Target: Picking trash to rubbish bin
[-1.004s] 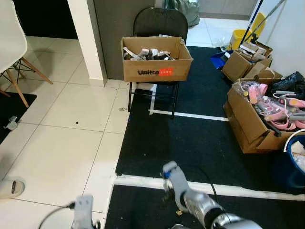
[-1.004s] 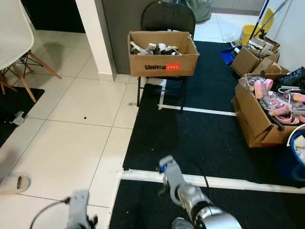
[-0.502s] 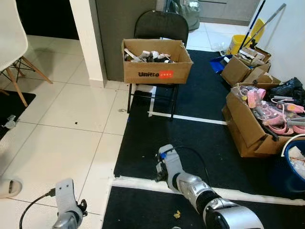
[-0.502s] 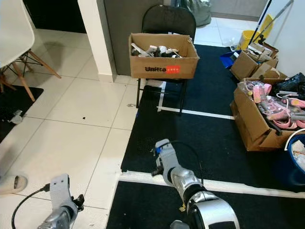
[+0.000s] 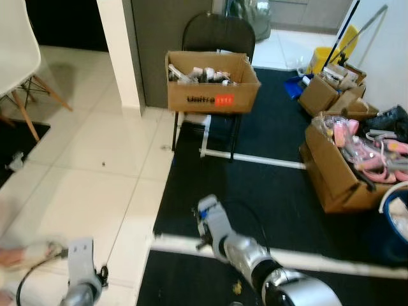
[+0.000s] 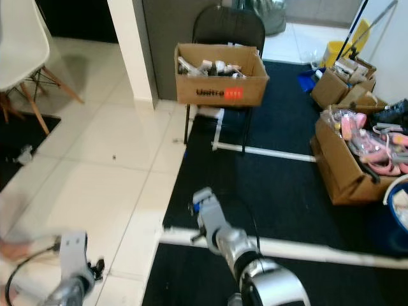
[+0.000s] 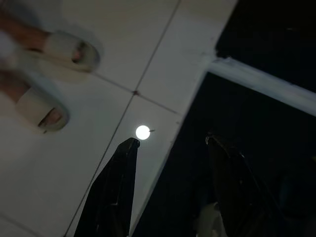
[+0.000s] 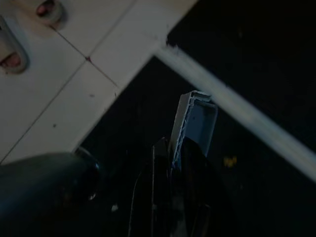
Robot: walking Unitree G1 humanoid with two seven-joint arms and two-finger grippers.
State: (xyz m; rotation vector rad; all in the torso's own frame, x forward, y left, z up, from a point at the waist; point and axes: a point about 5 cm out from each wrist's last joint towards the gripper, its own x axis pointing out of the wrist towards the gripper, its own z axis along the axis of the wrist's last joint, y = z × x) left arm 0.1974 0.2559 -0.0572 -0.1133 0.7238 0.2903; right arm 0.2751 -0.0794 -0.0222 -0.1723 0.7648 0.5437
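Note:
My right gripper (image 8: pixel 173 148) is shut on a hollow, tray-like pale grey-white piece of plastic (image 8: pixel 195 121), which sticks out past its fingertips above the black mat (image 5: pixel 268 185). The right arm (image 5: pixel 220 233) reaches forward over the white tape line (image 5: pixel 319 258). A small yellow scrap (image 5: pixel 236 288) lies on the mat under the arm, and appears as the yellow scrap (image 8: pixel 228 161) in the right wrist view. My left gripper (image 7: pixel 172 142) is open and empty over the edge between tile and mat. A blue bin (image 5: pixel 394 220) with a white rim stands at the far right.
A person's feet in pale slippers (image 7: pixel 64 47) stand on the tiles at my left. A cardboard box (image 5: pixel 212 81) rests on a black folding chair ahead. Open cardboard boxes (image 5: pixel 341 169) line the right side. A white chair (image 5: pixel 19 51) is at the far left.
The camera has shifted and blurred. My right arm has swung left with the piece still held. The left arm has come up a little, and the person's feet have moved closer at the lower left.

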